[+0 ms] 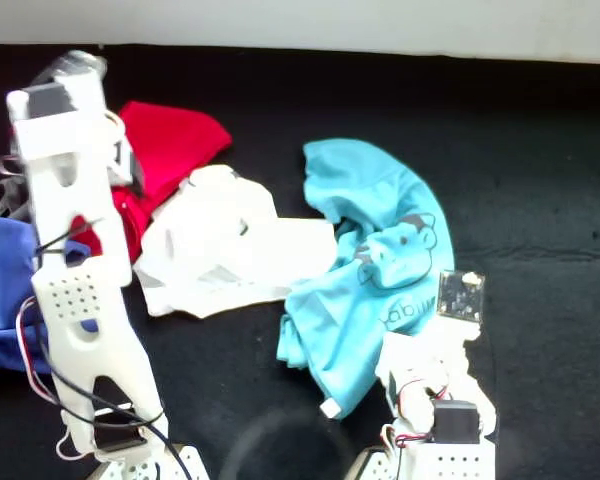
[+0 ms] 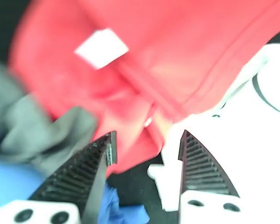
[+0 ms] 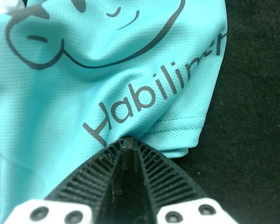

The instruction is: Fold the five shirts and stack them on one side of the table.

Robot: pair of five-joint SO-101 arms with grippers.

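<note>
Left jaws stand open, and the right jaws are pressed together (whether any cloth is pinched, I cannot tell). A black desk point(image 1: 550, 200) lies beneath both. The crumpled turquoise shirt point(image 3: 107, 70) has its hem right at the right jaws' tip. The red shirt point(image 2: 154, 60) spreads ahead of the left jaws. The white shirt point(image 2: 256, 116) lies beside one side of them, with the blue shirt point(image 2: 14, 191) and grey cloth point(image 2: 42, 135) beside the other.

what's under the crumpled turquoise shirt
The black table cover shows around the crumpled turquoise shirt; its edge seems to overlap the crumpled white shirt. Anything else beneath it is covered.
</note>
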